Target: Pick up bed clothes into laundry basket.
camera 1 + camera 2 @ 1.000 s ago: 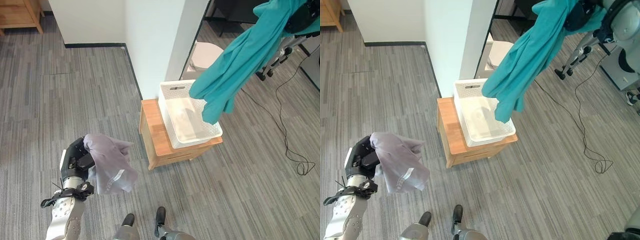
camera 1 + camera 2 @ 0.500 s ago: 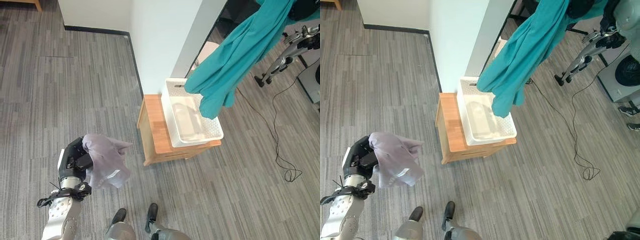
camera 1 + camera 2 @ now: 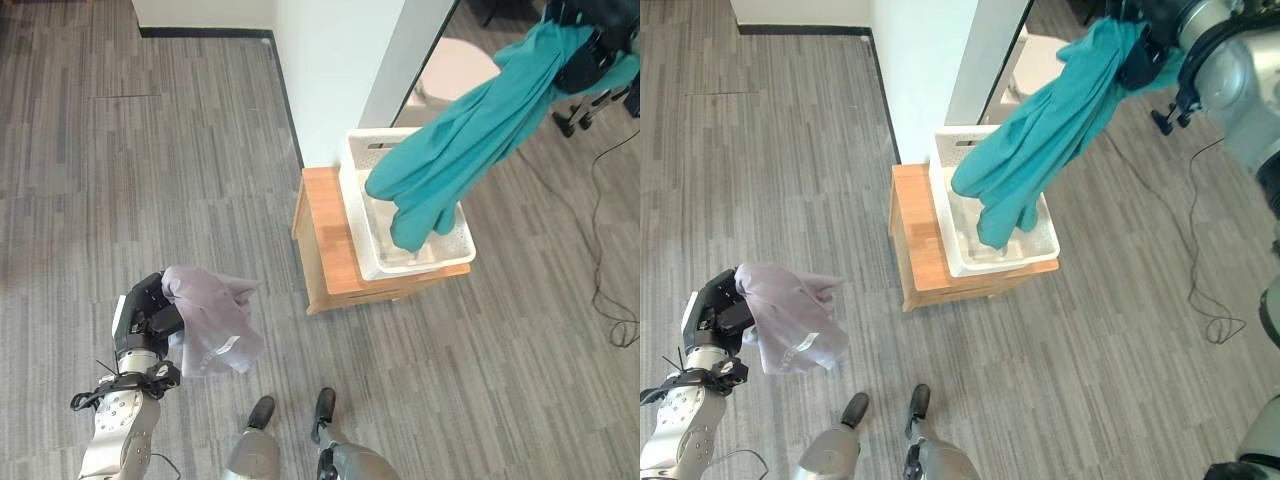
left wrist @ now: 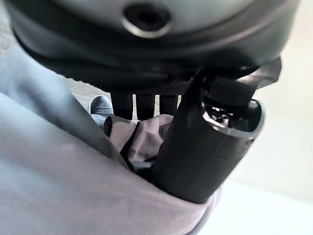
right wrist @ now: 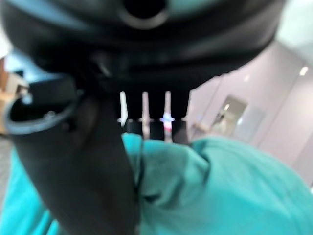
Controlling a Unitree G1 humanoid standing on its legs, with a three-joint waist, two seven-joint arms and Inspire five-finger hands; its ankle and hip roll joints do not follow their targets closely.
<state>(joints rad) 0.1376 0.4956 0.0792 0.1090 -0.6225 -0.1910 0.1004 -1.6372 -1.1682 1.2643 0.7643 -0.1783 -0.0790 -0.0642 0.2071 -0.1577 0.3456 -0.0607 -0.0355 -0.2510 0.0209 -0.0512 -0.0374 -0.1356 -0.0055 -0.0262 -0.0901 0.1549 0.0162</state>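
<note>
A teal garment (image 3: 465,140) hangs from my right hand (image 3: 588,62) at the upper right, and its lower end dips into the white laundry basket (image 3: 368,242). The right wrist view shows the fingers curled round the teal cloth (image 5: 220,186). My left hand (image 3: 150,318) at the lower left is shut on a grey garment (image 3: 215,320), which droops beside it above the floor. In the left wrist view the thumb (image 4: 205,142) pins the grey cloth (image 4: 58,186) against the fingers.
The basket stands on a low wooden cabinet (image 3: 322,235) against a white wall corner (image 3: 330,70). Grey carpet (image 3: 150,160) spreads to the left and front. A round white object (image 3: 455,70) lies behind the wall.
The camera has shifted. My right hand has lowered the teal garment, so its lower end now hangs inside the basket. The left hand still holds the grey garment in the same place.
</note>
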